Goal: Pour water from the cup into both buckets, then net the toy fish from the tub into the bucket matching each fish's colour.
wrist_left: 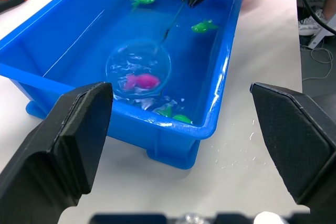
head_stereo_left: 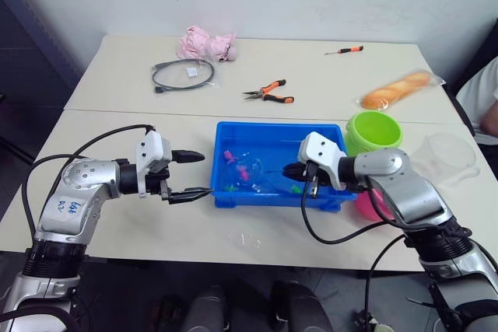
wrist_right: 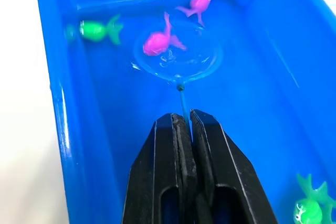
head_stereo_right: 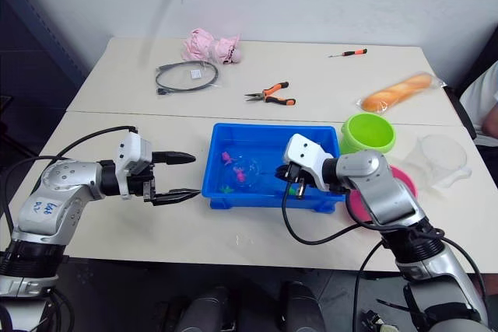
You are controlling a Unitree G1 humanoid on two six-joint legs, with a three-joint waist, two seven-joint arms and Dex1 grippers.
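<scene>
presently the right gripper is clamped tight on the thin handle of the net, whose hoop lies in the water of the blue tub. right wrist view shows a pink fish inside the hoop and a second pink fish at its far rim; head views show this too. left gripper hangs spread wide and empty at the tub's 9 o'clock side. green bucket stands at the tub's 2 o'clock corner, pink bucket near 4 o'clock behind the right arm, clear cup beyond them at 3 o'clock. left wrist view shows a green fish beside the handle.
</scene>
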